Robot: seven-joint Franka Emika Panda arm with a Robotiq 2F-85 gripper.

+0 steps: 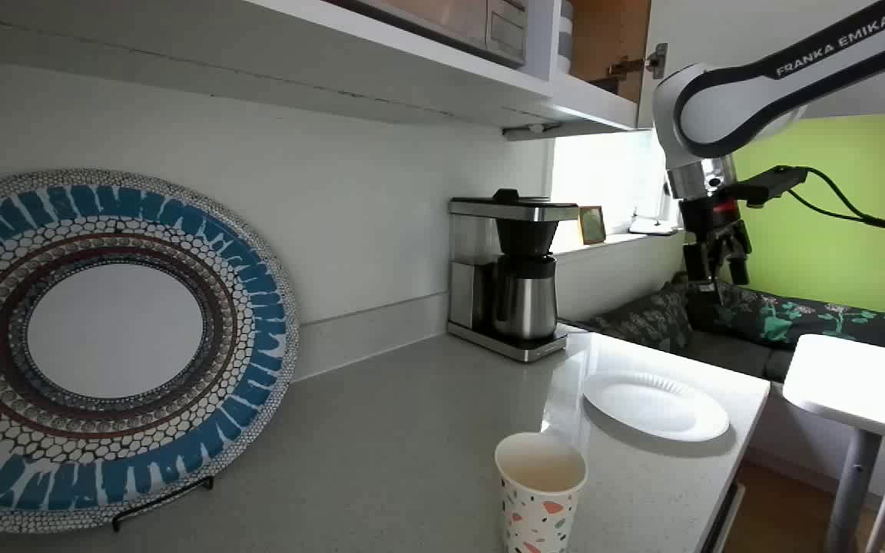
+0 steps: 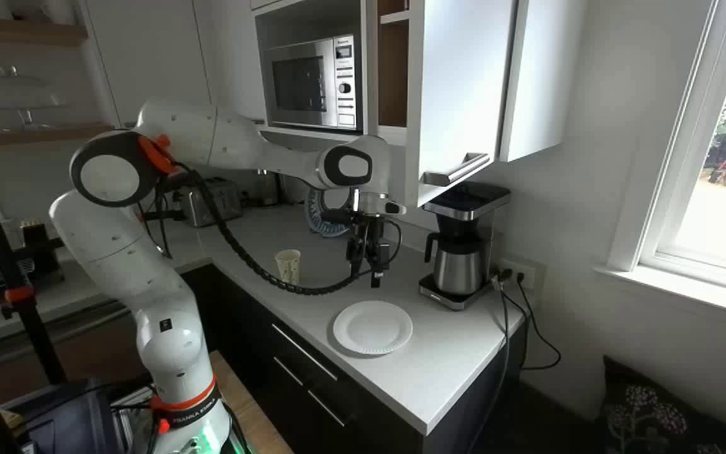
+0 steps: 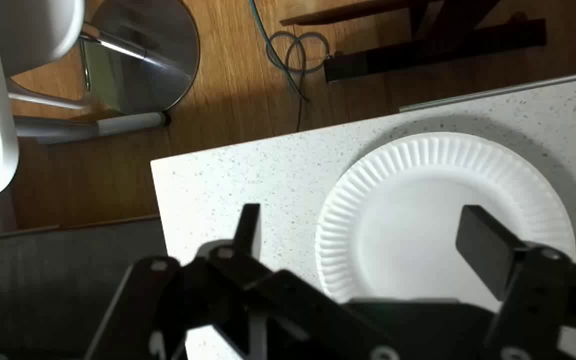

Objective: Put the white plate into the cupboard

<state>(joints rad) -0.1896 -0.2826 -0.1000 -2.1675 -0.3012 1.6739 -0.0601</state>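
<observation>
Probably light and bendy, the round white paper-like plate [image 3: 433, 215], at the wrist view's right, wants pinching by its rim; black fingers [image 3: 485, 245] gape wide, empty.

The plate [image 2: 372, 328] is white, the platter [image 1: 116, 330] blue-patterned.

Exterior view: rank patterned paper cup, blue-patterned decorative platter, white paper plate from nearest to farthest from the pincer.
From the pincer, in an exterior view:
1. White paper plate: below it, on the countertop, picture right.
2. Patterned paper cup: bottom edge, right of centre.
3. Blue-patterned decorative platter: picture left, on a stand.
</observation>
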